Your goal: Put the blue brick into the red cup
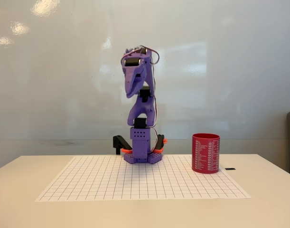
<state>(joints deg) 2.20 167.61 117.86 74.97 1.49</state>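
Note:
The red cup (205,153) stands upright on the right side of the grid sheet, with columns of white print on its side. The blue brick is out of view. The purple arm is folded up over its base (143,154) at the back middle of the table. Its gripper (131,93) hangs high above the base, pointing down, well to the left of the cup and above it. The fingers meet in a single tip with no gap, and nothing is held between them.
A white grid sheet (111,183) covers the middle of the pale table. A small black flat piece (230,168) lies just right of the cup. A black clamp (119,142) and orange clamps sit by the arm's base. A white wall stands behind.

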